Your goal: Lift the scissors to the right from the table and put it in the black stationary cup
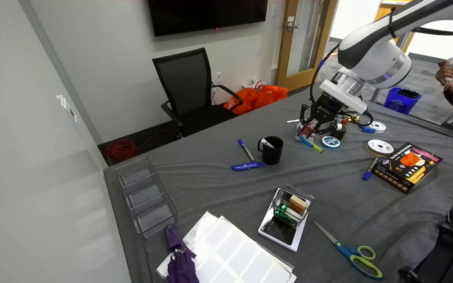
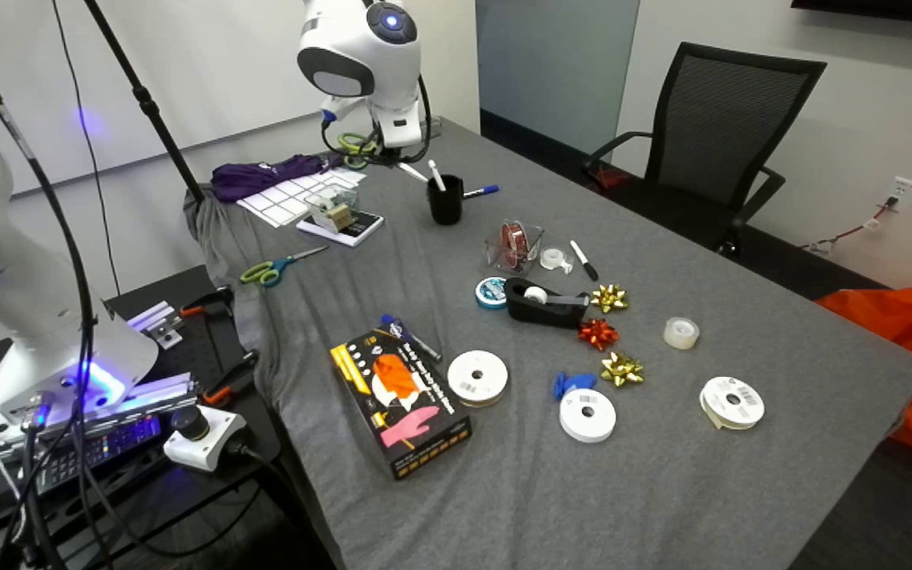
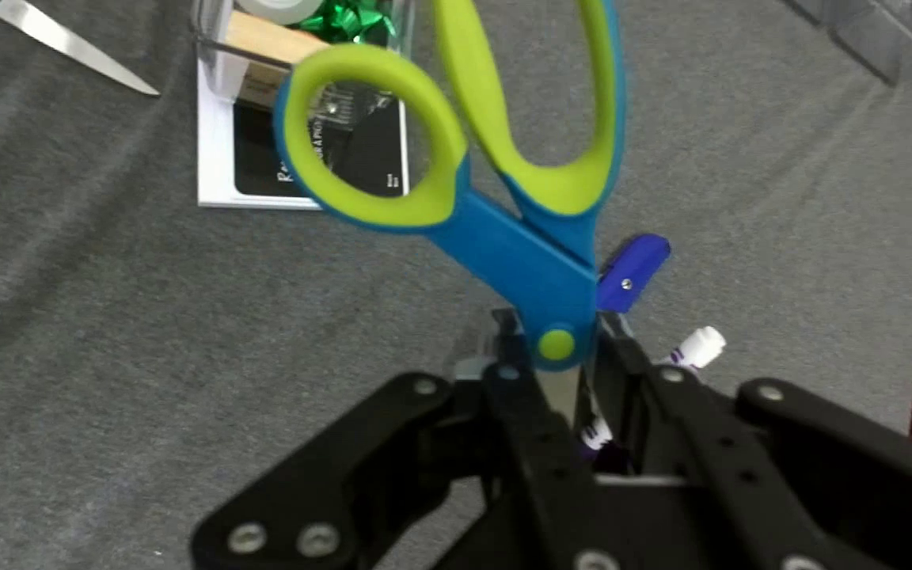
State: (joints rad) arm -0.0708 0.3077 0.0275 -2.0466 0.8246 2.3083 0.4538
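My gripper (image 3: 557, 328) is shut on the scissors (image 3: 531, 273) near their pivot, above the table. The bright green loops point away from the gripper in the wrist view; the blades run back between the fingers, mostly hidden. In an exterior view, the gripper (image 1: 308, 134) is raised, with the scissors (image 1: 312, 144) seen nearly edge-on. In an exterior view, the green loops (image 2: 355, 149) show beside the wrist, and the fingers are hidden. The black stationary cup (image 1: 272, 152) stands upright with a white marker in it; it (image 2: 446, 203) is close to the gripper. The wrist view mostly hides it.
A blue cutter (image 1: 247, 166) and a blue-capped marker (image 1: 245, 149) lie beside the cup. Larger teal scissors (image 1: 346, 248) lie near a white pad (image 1: 264, 231) bearing a clear box. A tape dispenser (image 2: 545, 304), ribbon spools and a black box (image 2: 400, 396) are also on the table.
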